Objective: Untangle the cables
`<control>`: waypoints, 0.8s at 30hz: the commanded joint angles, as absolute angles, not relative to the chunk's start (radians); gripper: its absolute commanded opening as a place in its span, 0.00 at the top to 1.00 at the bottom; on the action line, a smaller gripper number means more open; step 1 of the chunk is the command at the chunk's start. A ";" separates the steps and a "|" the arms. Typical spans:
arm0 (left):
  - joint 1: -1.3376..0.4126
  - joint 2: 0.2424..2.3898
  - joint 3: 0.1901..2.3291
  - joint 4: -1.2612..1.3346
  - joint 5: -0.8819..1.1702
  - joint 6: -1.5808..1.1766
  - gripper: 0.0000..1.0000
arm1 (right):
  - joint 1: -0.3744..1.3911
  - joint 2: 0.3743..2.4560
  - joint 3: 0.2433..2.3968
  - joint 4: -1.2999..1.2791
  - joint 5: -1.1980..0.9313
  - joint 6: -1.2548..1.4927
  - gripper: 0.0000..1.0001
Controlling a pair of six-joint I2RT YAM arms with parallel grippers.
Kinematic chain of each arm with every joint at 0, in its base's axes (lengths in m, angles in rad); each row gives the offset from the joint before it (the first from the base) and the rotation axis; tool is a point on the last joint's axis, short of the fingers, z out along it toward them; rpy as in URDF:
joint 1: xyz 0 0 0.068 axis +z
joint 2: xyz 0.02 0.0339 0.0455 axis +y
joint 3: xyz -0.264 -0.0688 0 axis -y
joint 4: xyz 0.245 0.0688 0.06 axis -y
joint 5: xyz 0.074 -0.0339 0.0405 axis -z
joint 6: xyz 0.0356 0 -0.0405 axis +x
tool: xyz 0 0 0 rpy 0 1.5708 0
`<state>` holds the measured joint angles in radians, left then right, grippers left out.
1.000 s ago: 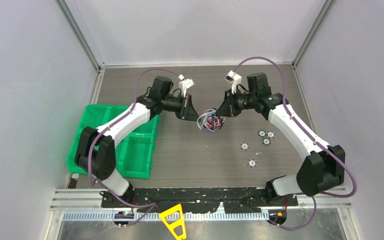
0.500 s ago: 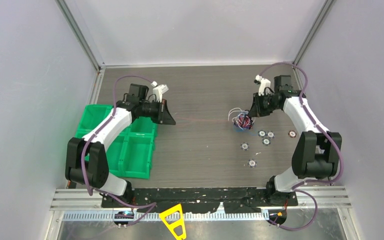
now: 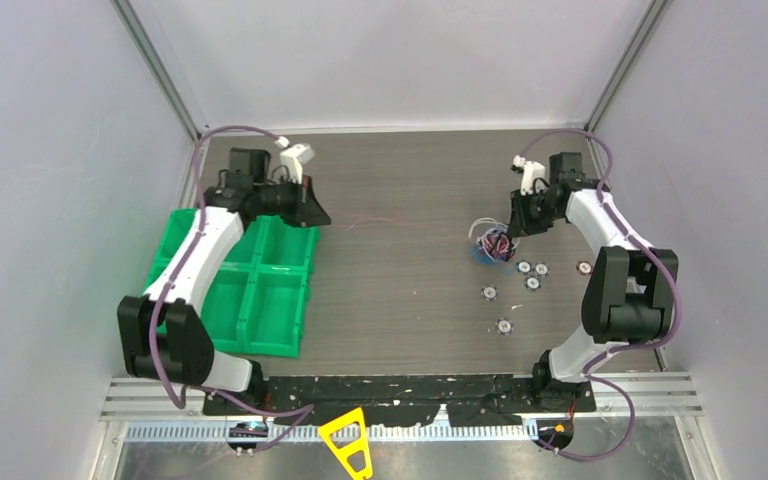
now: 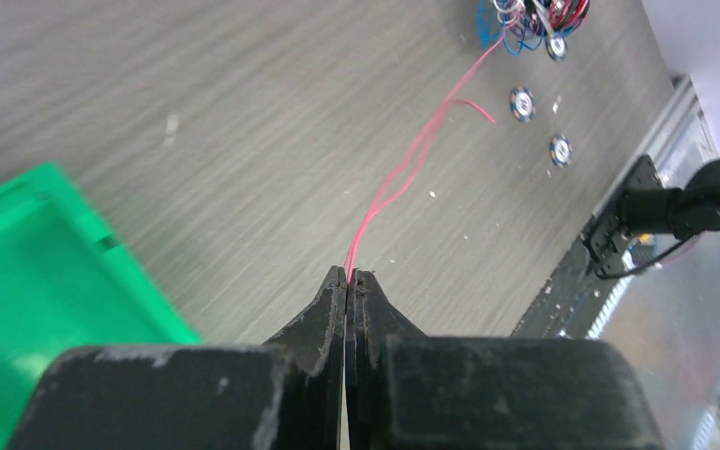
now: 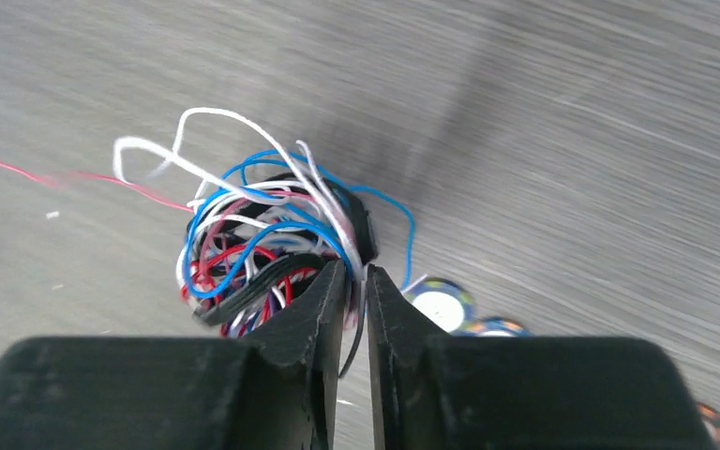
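The cables are a fist-sized ball of white, blue, red and black wires [image 3: 490,243] on the table at the right, seen close in the right wrist view [image 5: 262,253]. My right gripper [image 3: 508,228] is opening on strands at the ball's edge [image 5: 354,274]. A thin red wire [image 3: 400,224] runs taut from the ball leftward to my left gripper [image 3: 317,215], which is shut on its end [image 4: 349,276] above the bin's corner. The red wire [image 4: 412,159] shows doubled in the left wrist view, leading to the ball [image 4: 534,14].
A green divided bin [image 3: 250,290] stands at the left. Several small round white-and-black discs [image 3: 532,283] lie near the ball at the right, also in the left wrist view [image 4: 522,103]. Grey walls enclose the table.
Both arms have pulled apart: the left gripper moved left and back towards the bin, the right gripper carried the ball right. The red wire has been drawn out between them.
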<state>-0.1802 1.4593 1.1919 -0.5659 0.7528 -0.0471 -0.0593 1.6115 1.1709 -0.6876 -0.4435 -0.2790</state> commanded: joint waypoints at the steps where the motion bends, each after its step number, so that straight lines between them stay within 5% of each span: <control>1: -0.088 1.303 1.270 -0.687 0.744 0.063 1.00 | -0.142 1.652 1.222 -0.653 -0.266 -0.375 0.79; 12: 0.075 1.088 1.454 -0.803 0.657 0.052 1.00 | -0.179 1.750 1.212 -0.626 -0.226 -0.411 0.75; 16: 0.095 1.098 1.541 -0.851 0.730 0.015 1.00 | -0.179 1.731 1.251 -0.673 -0.359 -0.413 0.50; 19: 0.071 1.112 1.500 -0.842 0.761 -0.034 1.00 | -0.138 1.646 1.287 -0.720 -0.576 -0.363 0.07; 24: 0.052 1.128 1.446 -0.796 0.780 -0.085 1.00 | 0.180 1.552 1.294 -0.577 -0.587 -0.253 0.04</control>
<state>0.0631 1.1080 1.4773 -0.8082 0.7372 -0.0196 -0.0601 1.6711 1.2377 -0.6907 -0.4747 -0.3416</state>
